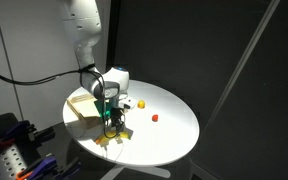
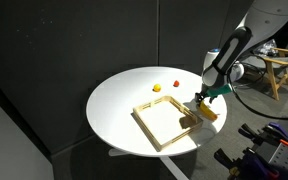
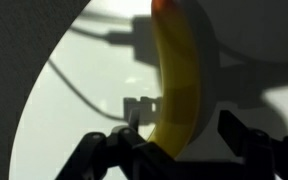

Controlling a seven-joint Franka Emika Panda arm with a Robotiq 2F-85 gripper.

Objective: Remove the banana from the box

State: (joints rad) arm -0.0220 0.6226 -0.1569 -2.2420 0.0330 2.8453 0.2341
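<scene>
Strong light is glaring off the white round table (image 1: 169, 130) (image 2: 119, 110) amid dark surroundings in both exterior views. In the wrist view the banana (image 3: 179, 85) is showing blurred, with hard shadows falling across the tabletop.

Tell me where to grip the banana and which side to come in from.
Grip the banana across its middle, coming down from above. In the wrist view it is tilted, with one end raised off the white table, long and gently curved, so its narrow width fits between the fingers, while the ends taper. The open gripper straddles it, one finger beside each long side.
</scene>
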